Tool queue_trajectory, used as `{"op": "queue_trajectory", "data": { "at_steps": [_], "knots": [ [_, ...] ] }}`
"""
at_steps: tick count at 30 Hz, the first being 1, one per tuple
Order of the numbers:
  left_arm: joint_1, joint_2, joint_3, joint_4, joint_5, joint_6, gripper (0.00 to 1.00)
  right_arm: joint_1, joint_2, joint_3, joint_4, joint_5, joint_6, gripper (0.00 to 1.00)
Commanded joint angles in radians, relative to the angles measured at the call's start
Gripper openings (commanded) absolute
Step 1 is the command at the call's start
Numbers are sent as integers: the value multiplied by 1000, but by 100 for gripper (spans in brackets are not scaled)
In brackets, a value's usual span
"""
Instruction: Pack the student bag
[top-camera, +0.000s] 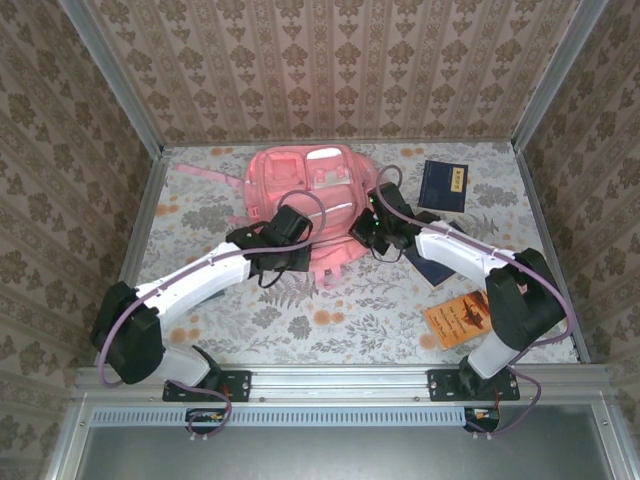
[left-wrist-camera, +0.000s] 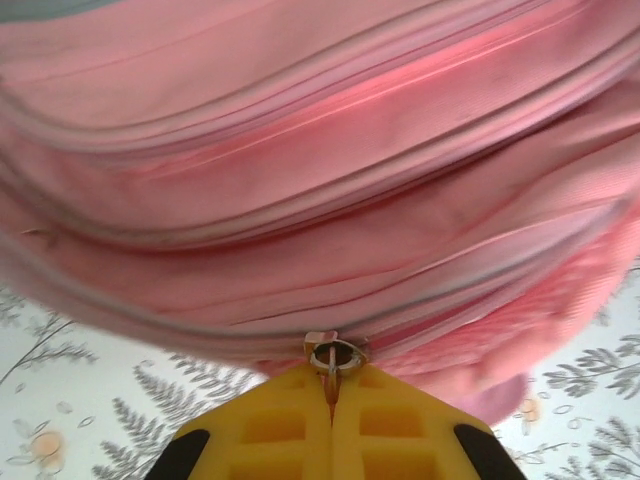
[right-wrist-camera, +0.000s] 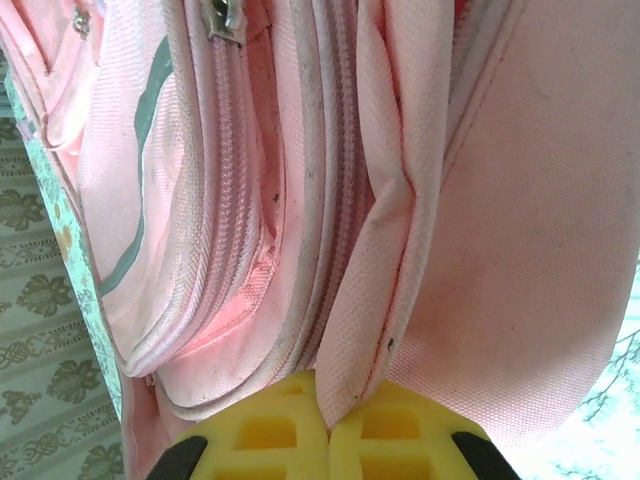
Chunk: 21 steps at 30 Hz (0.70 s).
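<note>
Floral table bears student bag — left pincer pinches zip ring.

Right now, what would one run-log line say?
left fingers: shut on zip pull | right fingers: shut on student bag fold | blue book, orange book: on table

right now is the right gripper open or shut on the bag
Shut on the student bag: the right gripper has its yellow fingers together, pinching a fold of pink fabric.
</note>
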Motion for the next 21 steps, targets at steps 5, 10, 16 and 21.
{"op": "queue_trajectory", "data": {
  "at_steps": [5, 10, 16, 21],
  "knots": [
    [124, -68, -37, -106, -25, 85, 0, -89, -12, 38, -62, -70, -210, 0],
    [128, -72, -24, -34, 98, 161, 0, -94, -25, 74, -97, -111, -238, 30],
    [49, -59, 20, 88, 185, 199, 0, -53, -206, 25, -173, 87, -110, 65],
    [1, -12, 54, 179, 241, 173, 0, -27, -291, -78, -164, 49, 110, 64]
  ]
}}
